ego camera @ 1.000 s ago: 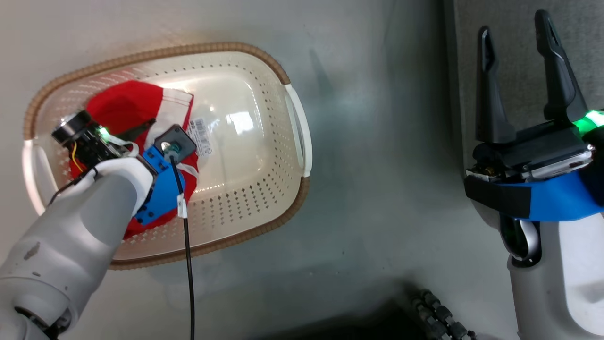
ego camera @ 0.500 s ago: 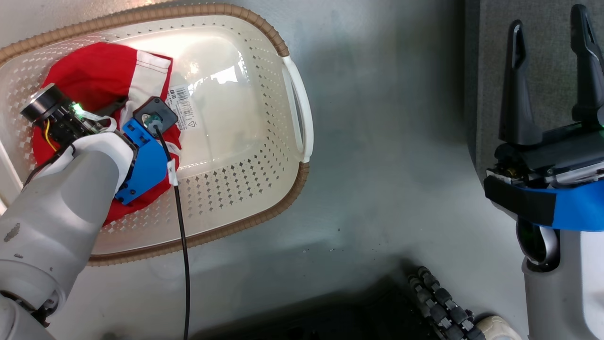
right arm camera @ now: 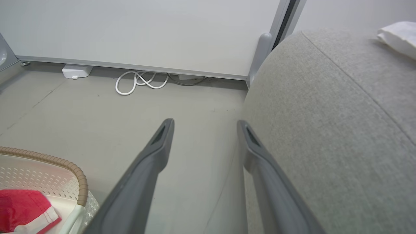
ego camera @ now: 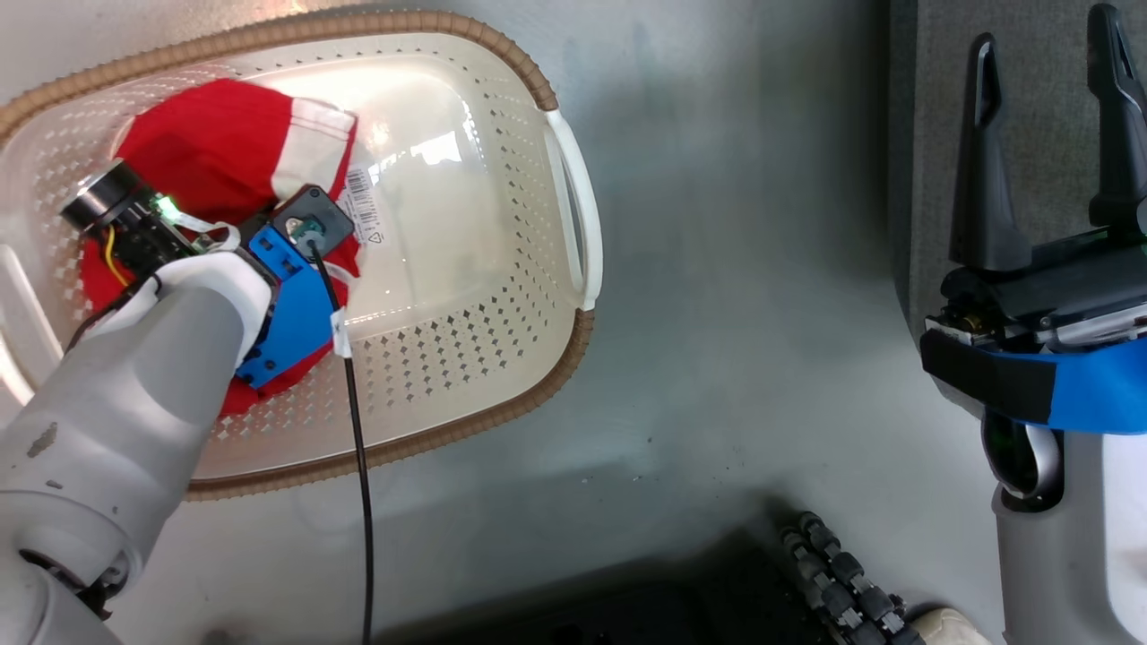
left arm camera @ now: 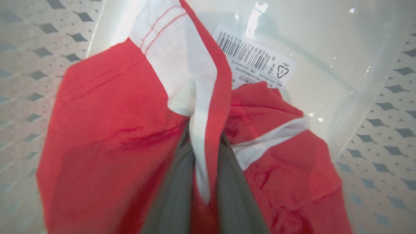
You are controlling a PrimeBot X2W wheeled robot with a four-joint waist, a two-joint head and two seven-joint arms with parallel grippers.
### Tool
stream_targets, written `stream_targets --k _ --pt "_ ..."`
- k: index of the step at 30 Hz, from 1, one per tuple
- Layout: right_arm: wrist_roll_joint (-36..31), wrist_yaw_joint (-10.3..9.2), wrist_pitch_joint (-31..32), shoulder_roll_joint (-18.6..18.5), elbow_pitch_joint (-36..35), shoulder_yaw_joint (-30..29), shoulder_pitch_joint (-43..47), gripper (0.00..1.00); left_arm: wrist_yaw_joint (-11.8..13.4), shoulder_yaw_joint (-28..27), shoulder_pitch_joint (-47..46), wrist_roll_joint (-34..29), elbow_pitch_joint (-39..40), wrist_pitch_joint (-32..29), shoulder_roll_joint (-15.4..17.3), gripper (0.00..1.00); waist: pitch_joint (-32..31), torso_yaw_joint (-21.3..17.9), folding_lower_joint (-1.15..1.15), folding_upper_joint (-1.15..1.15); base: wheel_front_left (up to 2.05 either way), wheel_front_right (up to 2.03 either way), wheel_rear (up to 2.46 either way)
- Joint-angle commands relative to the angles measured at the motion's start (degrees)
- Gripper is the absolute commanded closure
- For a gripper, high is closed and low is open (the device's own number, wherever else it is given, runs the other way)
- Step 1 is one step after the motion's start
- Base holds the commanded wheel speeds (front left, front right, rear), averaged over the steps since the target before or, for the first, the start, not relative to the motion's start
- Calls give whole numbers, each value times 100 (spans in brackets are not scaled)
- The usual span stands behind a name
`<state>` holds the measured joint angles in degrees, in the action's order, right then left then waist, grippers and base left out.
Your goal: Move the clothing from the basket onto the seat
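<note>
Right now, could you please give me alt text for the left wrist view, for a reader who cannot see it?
The left pincer is shut on a white-trimmed fold of the red clothing, inside the cream basket, partly covering its barcode sticker.

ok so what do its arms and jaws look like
Both arms are pale grey-white rounded shells: left arm, right arm. Each wrist carries a bright blue bracket and black housing; the left shows a green light. A black cable with a white tag runs from the left wrist. The jaws are two long dark grey tapered prongs with slotted tips.
</note>
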<state>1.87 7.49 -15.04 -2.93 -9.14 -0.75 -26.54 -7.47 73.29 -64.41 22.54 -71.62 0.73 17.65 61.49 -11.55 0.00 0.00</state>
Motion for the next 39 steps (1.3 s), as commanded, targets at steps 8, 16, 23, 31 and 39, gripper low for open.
stream_targets --k 8,16,23,31,39 --pt "-66 1 -22 8 178 -61 -99 0 -2 19 85 -109 91 614 -345 100 -485 268 0 0 0 0 0" --pt "-105 1 -22 6 401 -101 33 0 -2 15 249 176 228 1245 -663 100 -1258 534 0 0 0 0 0" --pt "-106 1 -22 -54 605 -162 238 0 2 -198 380 434 539 1446 -865 100 -2046 734 0 0 0 0 0" --pt "-35 1 -21 -108 818 -181 518 0 355 -766 696 311 1945 1453 -599 100 -2925 908 0 0 0 0 0" --pt "28 1 -22 -119 1071 -108 904 0 457 -1469 1220 301 2897 1452 -440 100 -3810 982 0 0 0 0 0"
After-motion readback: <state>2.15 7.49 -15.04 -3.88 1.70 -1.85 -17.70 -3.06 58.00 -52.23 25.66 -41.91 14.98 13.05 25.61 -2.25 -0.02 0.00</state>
